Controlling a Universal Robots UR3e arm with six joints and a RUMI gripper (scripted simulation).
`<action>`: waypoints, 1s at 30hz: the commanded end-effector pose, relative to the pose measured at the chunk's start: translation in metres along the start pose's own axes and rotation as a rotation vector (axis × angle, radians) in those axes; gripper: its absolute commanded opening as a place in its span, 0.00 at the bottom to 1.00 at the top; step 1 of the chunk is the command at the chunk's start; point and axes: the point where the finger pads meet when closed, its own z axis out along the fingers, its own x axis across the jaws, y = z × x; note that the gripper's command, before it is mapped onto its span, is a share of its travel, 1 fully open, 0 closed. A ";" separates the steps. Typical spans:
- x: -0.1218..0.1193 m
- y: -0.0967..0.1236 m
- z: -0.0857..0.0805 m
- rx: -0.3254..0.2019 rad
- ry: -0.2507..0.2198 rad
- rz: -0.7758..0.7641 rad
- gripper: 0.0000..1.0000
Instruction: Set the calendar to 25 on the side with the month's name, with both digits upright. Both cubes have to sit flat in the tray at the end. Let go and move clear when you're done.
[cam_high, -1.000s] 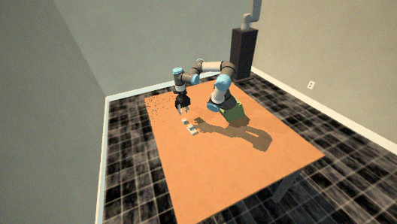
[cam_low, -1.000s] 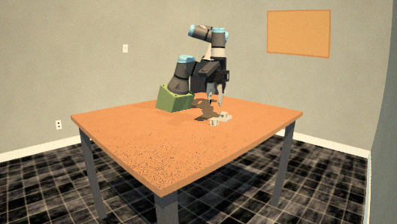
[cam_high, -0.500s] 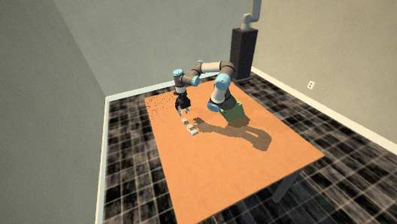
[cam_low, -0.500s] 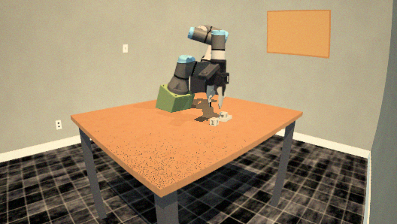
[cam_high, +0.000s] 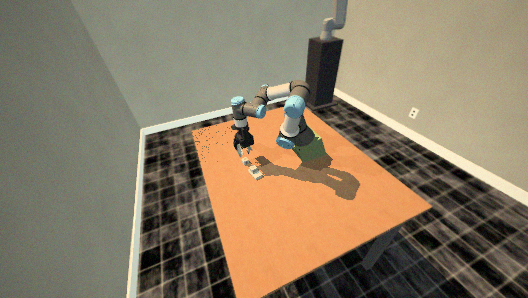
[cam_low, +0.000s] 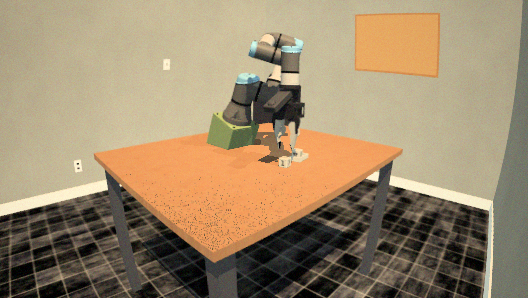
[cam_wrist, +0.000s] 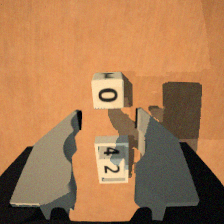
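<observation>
My gripper (cam_high: 244, 152) (cam_low: 287, 148) (cam_wrist: 108, 110) points down above the table, partly open and empty. A loose white cube (cam_high: 245, 161) (cam_low: 285, 162) (cam_wrist: 99, 100) lies on the table beyond the fingertips in the wrist view, with a sideways 0 on top and part of another mark on its far face. The small white tray (cam_high: 258, 177) (cam_low: 302, 158) (cam_wrist: 114, 181) stands nearer in that view, between the jaws' outlines but below them. One cube (cam_high: 253, 170) (cam_low: 299, 152) sits in it. A sideways 4 and 2 show there. The month's name is not readable.
The green base block (cam_high: 311, 150) (cam_low: 230, 137) of the arm stands on the orange table (cam_high: 300, 240) (cam_low: 165, 175), away from the cubes. The arm's shadow falls beside the tray and the loose cube. A dark pillar (cam_high: 322, 72) stands beyond the table.
</observation>
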 end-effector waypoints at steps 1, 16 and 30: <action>-0.001 -0.001 0.005 0.003 -0.001 0.000 0.29; -0.001 -0.001 0.019 0.003 -0.001 0.000 0.29; -0.001 -0.001 0.020 0.003 -0.001 0.000 0.29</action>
